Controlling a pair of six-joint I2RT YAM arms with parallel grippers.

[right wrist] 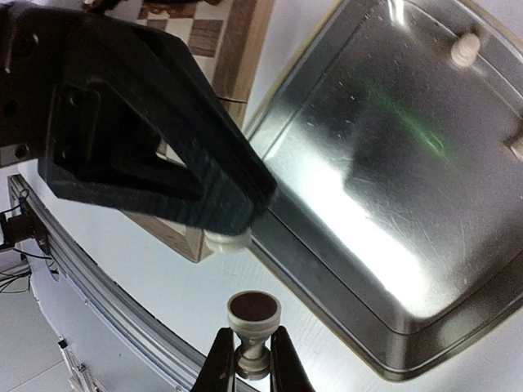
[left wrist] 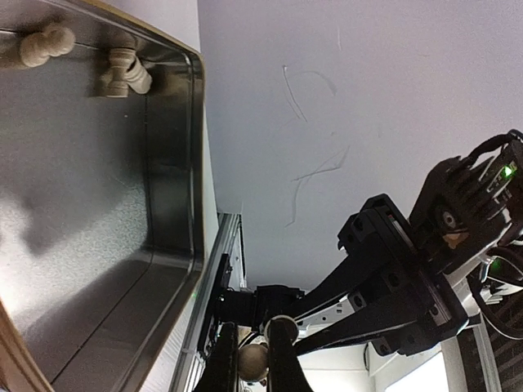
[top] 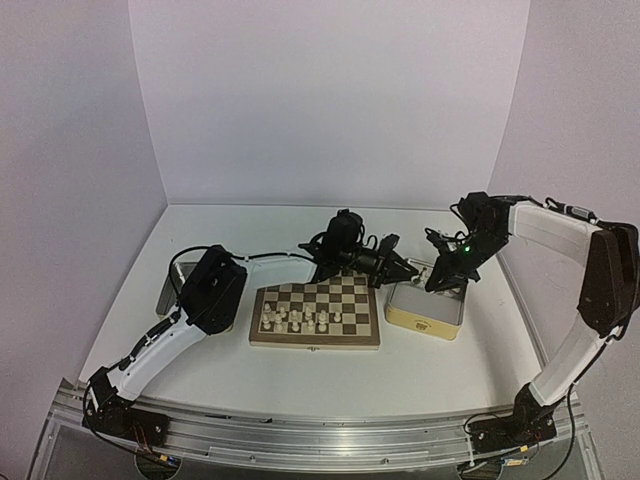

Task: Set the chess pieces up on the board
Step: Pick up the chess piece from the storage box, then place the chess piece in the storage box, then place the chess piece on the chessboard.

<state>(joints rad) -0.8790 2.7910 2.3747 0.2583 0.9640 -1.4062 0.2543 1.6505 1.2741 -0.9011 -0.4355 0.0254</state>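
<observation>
From above, the board (top: pixel 315 343) carries several chess pieces (top: pixel 300 318). The left gripper (top: pixel 406 268) and right gripper (top: pixel 440 282) hang close together by the tin (top: pixel 425 322), just right of the board.

The left wrist view shows its jaws closed tight on a round-headed piece (left wrist: pixel 252 362).

The right wrist view shows its jaws pinching a felt-based piece (right wrist: pixel 253 314).

Best lift each piece straight up and cross to the board one arm at a time, lest they clash.
</observation>
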